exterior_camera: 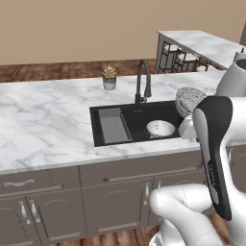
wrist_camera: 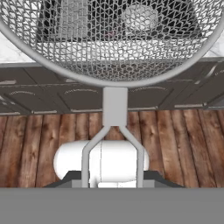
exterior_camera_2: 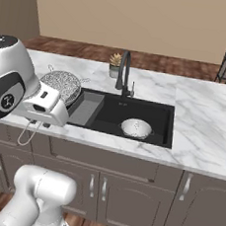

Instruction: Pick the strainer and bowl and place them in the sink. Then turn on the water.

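Observation:
My gripper [exterior_camera_2: 36,121] is shut on the thin wire handle of the strainer [exterior_camera_2: 63,87]. It holds the silver mesh dome in the air just beside the sink [exterior_camera_2: 109,115], over the counter's edge. In the hand view the strainer [wrist_camera: 113,39] spreads across the top and its handle runs down to the gripper [wrist_camera: 113,179]. From the left base view the strainer [exterior_camera: 189,99] hangs at the right end of the sink [exterior_camera: 139,119]. A white perforated bowl [exterior_camera: 160,128] lies in the basin. The bowl is in view. No water shows at the dark faucet [exterior_camera: 143,79].
A grey ribbed tray [exterior_camera: 114,126] fills the basin's left part. A small potted plant [exterior_camera: 109,77] stands behind the sink near the faucet. An island counter [exterior_camera: 202,45] with stools is at the back right. Wide marble counter [exterior_camera: 43,115] stretches left of the sink.

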Controlling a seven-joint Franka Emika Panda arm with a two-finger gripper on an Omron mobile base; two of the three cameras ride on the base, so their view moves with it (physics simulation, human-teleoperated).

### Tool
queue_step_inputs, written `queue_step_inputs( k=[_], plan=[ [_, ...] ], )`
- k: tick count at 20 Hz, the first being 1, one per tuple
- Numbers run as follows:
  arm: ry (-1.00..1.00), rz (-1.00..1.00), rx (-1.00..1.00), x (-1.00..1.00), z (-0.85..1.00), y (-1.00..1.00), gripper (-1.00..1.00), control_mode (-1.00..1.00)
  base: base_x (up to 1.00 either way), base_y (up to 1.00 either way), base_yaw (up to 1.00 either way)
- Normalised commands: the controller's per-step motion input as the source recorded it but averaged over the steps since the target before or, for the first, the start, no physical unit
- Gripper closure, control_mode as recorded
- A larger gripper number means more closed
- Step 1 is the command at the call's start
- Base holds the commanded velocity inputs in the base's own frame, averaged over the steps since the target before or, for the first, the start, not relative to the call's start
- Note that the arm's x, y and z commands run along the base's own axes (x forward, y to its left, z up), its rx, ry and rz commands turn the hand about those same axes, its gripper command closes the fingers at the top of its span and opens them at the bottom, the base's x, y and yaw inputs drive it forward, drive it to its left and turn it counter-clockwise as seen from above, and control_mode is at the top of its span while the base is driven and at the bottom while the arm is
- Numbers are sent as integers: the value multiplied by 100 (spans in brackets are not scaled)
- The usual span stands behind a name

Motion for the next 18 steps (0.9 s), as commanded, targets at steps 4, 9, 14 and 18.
queue_step_inputs(
  k=[4, 9, 14, 18],
  plan=[
    [0, 0, 0, 0, 0, 0, 100, 100, 26, -8, 0],
    [0, 0, 0, 0, 0, 0, 100, 100, 39, -2, 0],
    [0, 0, 0, 0, 0, 0, 100, 100, 45, -15, 0],
    [0, 0, 0, 0, 0, 0, 100, 100, 44, -19, 0]
  ],
)
